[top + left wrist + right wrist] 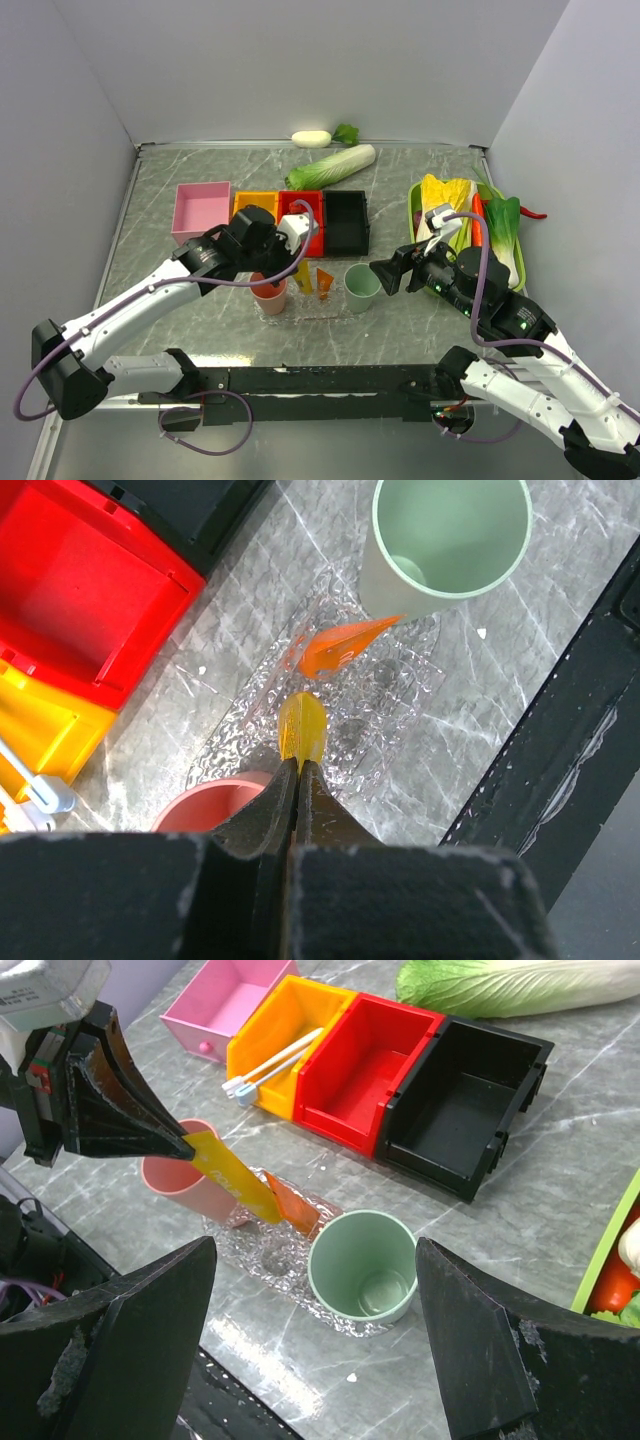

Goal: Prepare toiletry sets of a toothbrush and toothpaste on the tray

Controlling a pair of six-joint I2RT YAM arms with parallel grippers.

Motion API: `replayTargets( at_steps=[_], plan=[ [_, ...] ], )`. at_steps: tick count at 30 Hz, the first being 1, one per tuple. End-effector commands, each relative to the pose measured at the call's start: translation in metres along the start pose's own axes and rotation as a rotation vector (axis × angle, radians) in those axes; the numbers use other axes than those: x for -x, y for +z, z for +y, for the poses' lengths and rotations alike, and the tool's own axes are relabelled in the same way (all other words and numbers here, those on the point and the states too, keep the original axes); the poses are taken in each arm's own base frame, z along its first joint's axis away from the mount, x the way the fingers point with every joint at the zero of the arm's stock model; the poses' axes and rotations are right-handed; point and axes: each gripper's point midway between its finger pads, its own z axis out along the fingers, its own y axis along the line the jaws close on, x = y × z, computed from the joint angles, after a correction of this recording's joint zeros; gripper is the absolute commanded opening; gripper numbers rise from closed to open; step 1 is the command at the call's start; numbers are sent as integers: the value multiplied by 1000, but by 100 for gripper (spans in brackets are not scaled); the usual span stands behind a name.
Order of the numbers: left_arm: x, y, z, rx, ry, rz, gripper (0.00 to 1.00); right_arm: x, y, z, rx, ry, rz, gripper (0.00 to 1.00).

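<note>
My left gripper (297, 765) is shut on the yellow-orange toothpaste tube (301, 729) and holds it above the clear speckled tray (400, 695), beside the pink cup (215, 800). The same tube shows in the right wrist view (235, 1175) and the top view (301, 277). The orange toothpaste tube (340, 646) lies on the tray next to the green cup (450, 540). Two white toothbrushes (272, 1061) lie in the yellow bin (285, 1035). My right gripper (315, 1335) is open and empty, hovering above the green cup (362, 1265) at the tray's right end.
Pink (202, 210), yellow (257, 204), red (303, 215) and black (346, 220) bins stand in a row behind the tray. A green vegetable tray (512, 262) with produce sits at the right. A cabbage (330, 166) lies at the back.
</note>
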Motion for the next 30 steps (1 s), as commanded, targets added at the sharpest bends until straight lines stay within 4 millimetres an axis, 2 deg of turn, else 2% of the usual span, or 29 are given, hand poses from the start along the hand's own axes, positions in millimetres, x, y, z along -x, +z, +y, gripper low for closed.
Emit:
replayTargets(
  at_steps=[1, 30],
  plan=[
    [17, 2, 1, 13, 33, -57, 1, 6, -5, -3, -12, -6, -36, 88],
    [4, 21, 4, 60, 58, -5, 1, 4, -5, -5, -19, -10, -35, 88]
  ],
)
